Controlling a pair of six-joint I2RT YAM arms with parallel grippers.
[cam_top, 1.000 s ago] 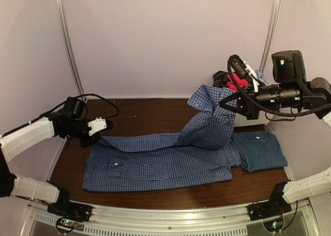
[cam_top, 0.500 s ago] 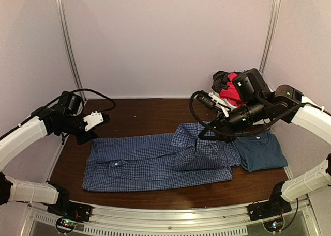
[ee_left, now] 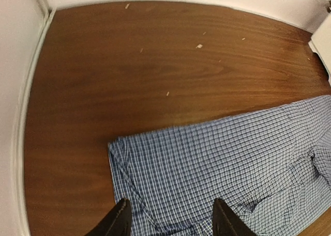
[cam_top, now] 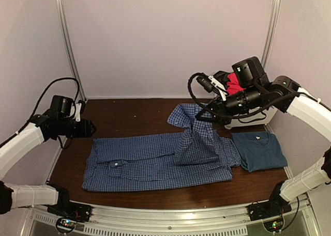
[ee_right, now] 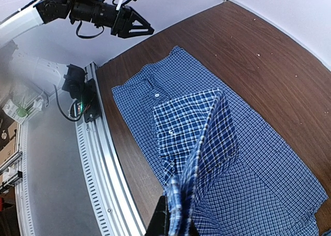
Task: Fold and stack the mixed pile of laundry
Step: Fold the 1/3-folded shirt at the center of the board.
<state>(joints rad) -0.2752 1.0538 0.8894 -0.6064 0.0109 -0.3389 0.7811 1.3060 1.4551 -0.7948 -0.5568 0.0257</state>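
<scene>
The blue-and-white checked shirt (cam_top: 145, 163) lies spread across the brown table (cam_top: 134, 114). Its right part rises in a peaked fold, and my right gripper (cam_top: 206, 115) is shut on that cloth. In the right wrist view, the checked shirt (ee_right: 227, 158) hangs from the gripper (ee_right: 173, 223) in a lifted flap. My left gripper (cam_top: 89, 128) hovers open just off the shirt's left edge. In the left wrist view, its fingers (ee_left: 122, 220) stand apart above the checked shirt (ee_left: 232, 158), holding nothing. A folded dark-blue T-shirt (cam_top: 258, 151) lies at the right. Red (cam_top: 235, 83) and black (cam_top: 222, 78) clothes sit heaped at the back right.
A white bin (cam_top: 248, 123) at the back right holds the heaped clothes. White walls with metal posts (cam_top: 67, 45) close in the back and sides. A metal rail (cam_top: 170, 218) runs along the near edge. My left arm (ee_right: 103, 11) appears at the top of the right wrist view.
My left gripper let go of the shirt's left edge, opened and drew back to the left. My right gripper carried the lifted part of the shirt leftward, dipped, then rose a little.
</scene>
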